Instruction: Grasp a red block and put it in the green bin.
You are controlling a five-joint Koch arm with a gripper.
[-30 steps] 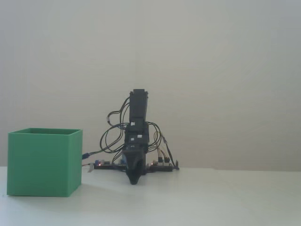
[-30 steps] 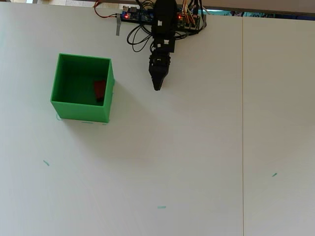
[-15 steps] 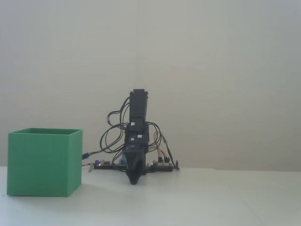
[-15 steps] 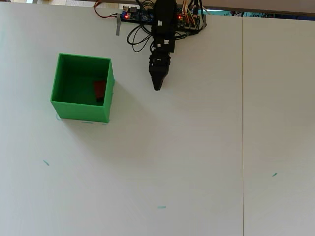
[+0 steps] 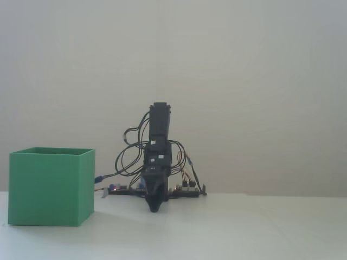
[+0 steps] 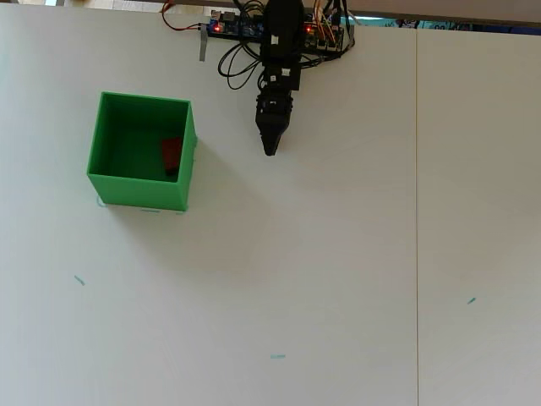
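The red block (image 6: 172, 155) lies inside the green bin (image 6: 108, 139), near its right wall in the overhead view. In the fixed view the green bin (image 5: 50, 187) stands at the left and its walls hide the block. My gripper (image 6: 270, 147) is to the right of the bin, apart from it, pointing down near the table. It also shows in the fixed view (image 5: 153, 208), low by the table in front of the arm's base. Its jaws come together to a point and hold nothing.
The arm's base with circuit boards and wires (image 6: 254, 30) sits at the table's far edge. A seam (image 6: 417, 211) runs down the white table at the right. Small teal marks (image 6: 277, 356) lie on the table.
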